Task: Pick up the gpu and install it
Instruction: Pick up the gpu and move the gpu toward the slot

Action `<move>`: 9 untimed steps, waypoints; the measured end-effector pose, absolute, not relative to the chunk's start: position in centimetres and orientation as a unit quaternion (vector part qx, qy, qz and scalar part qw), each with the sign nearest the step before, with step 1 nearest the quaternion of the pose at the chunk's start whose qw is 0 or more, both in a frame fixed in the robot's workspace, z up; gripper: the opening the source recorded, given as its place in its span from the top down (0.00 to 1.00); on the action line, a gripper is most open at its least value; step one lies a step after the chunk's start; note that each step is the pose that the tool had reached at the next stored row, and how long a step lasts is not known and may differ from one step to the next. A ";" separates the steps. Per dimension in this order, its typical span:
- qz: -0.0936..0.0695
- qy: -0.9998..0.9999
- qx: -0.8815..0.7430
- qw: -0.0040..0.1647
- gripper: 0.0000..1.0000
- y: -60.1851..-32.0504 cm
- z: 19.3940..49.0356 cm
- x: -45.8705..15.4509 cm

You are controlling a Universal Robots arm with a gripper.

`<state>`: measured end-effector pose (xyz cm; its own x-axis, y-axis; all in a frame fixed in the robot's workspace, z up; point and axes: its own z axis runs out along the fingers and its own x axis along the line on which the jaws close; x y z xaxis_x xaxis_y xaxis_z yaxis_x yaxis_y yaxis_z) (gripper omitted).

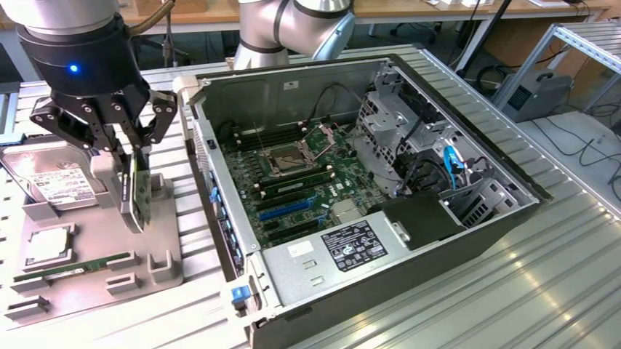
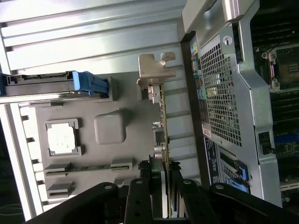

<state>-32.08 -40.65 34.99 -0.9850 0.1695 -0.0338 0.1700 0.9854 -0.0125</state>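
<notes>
Now the end effector [image 1: 124, 149] is clenched on the gpu [image 1: 134, 195], holding the card on edge at the left of the frame. It's over the grey tray [image 1: 167, 240], just beside the open computer case [image 1: 388, 298], with the hard drive [image 1: 49, 178] further left.

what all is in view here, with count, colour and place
gpu: 1, black, silvery bracket, edge-on over the tray, in the pincer
tray: 1, grey, exterior view's left of the case
hard drive: 1, silver, white label, far end of tray
processor chip: 1, silvery, in a tray recess
memory stick: 1, green, lying in the tray, near end
computer case: 1, black and grey, open, on the table
motherboard: 1, green, inside the case
power supply: 1, silver, labelled, near end of the case
table: 1, silvery, ribbed
arm: 1, grey, behind the case
pincer: 1, black, shut on the gpu
</notes>
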 end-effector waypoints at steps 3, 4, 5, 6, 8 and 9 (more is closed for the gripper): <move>-0.008 0.996 0.085 0.016 0.72 -40.6 35.3 -32.1; -0.008 0.996 0.085 0.016 0.72 -40.6 35.4 -32.1; -0.008 0.996 0.085 0.016 0.72 -40.6 35.5 -32.1; -0.008 0.996 0.085 0.016 0.72 -40.6 35.6 -32.1; -0.008 0.996 0.085 0.016 0.72 -40.6 35.7 -32.1; -0.008 0.996 0.085 0.016 0.72 -40.6 35.9 -32.1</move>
